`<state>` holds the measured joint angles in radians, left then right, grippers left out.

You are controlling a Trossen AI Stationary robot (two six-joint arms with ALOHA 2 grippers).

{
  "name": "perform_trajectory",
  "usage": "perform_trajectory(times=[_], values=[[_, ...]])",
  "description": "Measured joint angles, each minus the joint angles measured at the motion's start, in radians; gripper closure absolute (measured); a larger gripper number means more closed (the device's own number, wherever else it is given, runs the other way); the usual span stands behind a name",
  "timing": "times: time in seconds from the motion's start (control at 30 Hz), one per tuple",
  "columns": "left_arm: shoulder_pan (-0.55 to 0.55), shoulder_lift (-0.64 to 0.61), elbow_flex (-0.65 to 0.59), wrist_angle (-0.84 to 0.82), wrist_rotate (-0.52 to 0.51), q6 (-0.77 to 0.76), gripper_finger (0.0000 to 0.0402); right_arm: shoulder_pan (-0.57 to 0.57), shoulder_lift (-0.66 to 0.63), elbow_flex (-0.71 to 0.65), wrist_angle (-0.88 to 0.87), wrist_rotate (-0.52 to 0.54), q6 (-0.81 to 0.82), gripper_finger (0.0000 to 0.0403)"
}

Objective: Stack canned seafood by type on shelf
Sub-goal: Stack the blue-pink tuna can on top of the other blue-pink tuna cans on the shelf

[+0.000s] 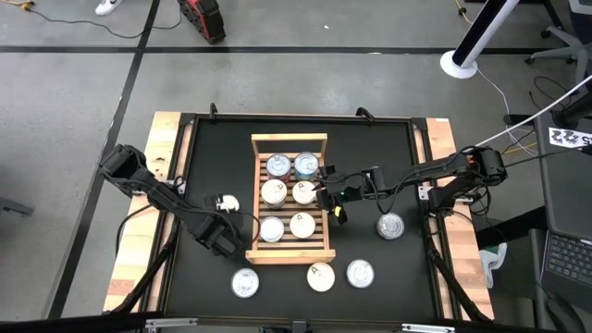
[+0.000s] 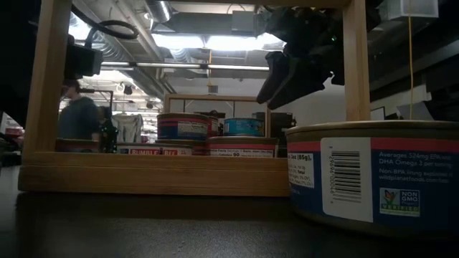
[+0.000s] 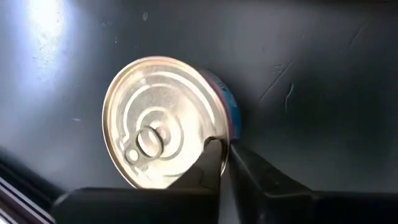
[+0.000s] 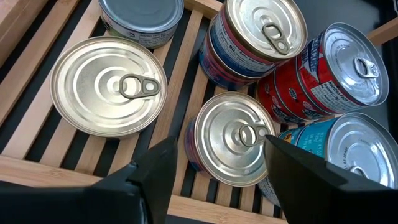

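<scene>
The shelf (image 1: 289, 252) is a light wooden slatted rack in the middle of the black table. Several round tins stand on its slats, and the red tins stand stacked one on another. My right gripper (image 1: 329, 200) (image 4: 217, 162) hovers open above the shelf's right side, its fingers on either side of a silver-lidded tin (image 4: 233, 140) without touching it. Left of the shelf's near corner, my left gripper (image 1: 227, 246) (image 3: 225, 155) points steeply down with its fingers shut. Its tips stand at the rim of a silver-lidded, blue-sided tin (image 3: 165, 121) (image 1: 245, 283) that rests on the table. My left gripper comes from above, slanting, and its shut fingertips (image 3: 214, 155) stand over the tin's rim (image 3: 217, 134) on the side next to the blue label. Whether they touch the rim I cannot tell. The tin sits flat on the table, lid up.
More tins stand on the table near the front edge (image 1: 321, 277) (image 1: 360, 273) and right of the shelf (image 1: 390, 226). The tin at my left gripper stands left of the shelf. Wooden planks (image 1: 157, 185) border the table. A person (image 2: 77, 118) is in the room behind.
</scene>
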<state>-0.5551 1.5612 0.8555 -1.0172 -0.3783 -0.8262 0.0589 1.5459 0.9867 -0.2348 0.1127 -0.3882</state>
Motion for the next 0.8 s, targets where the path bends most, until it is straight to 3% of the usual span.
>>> perform_trajectory(times=[0.8], values=[[0.001, -0.001, 0.078, -0.04, -0.024, -0.004, 0.0401, 0.0, 0.0, 0.0, 0.0, 0.0, 0.0, 0.0166]])
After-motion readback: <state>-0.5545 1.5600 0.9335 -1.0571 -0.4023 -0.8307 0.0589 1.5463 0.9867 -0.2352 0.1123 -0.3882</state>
